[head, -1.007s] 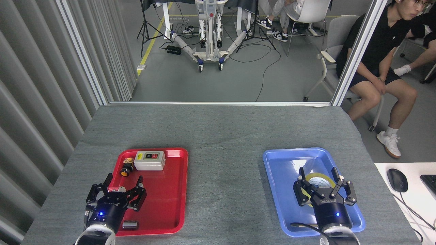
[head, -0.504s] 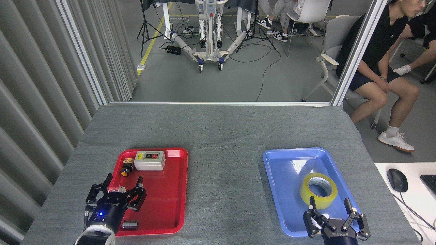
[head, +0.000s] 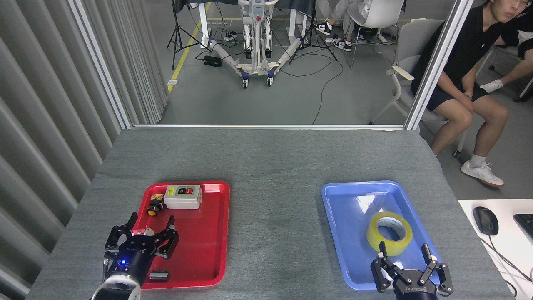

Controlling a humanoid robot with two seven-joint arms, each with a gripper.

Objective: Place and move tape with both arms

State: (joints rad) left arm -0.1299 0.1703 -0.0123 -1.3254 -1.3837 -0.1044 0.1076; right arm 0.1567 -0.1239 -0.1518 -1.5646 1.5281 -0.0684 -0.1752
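Your tape [head: 389, 232] lies flat inside the blue tray [head: 345, 216], toward its right and near part, with the white core facing up and the yellow band showing all around it. Nothing grips it. Just nearer you than the roll, at the tray's near right corner, you see your right gripper [head: 402, 251], black with white lettering, its fingers spread wide and empty; one fingertip [head: 381, 246] overlaps the roll's near edge in your view, though you cannot tell from this angle whether it touches it.

Well apart across the grey table [head: 270, 166], you have the red tray [head: 208, 241] on your left. Your left gripper [head: 150, 223] hangs over that tray's near left edge, fingers splayed open and holding nothing, a blue light glowing on its wrist. At the far end of the red tray sits a white switch box [head: 183, 196] with red and black buttons, and just left of it a small yellow and black part [head: 155, 205]. A small dark piece [head: 159, 274] lies in the tray's near left corner, beside your left wrist.

Beyond the table, a person [head: 466, 75] sits on a chair at the right.
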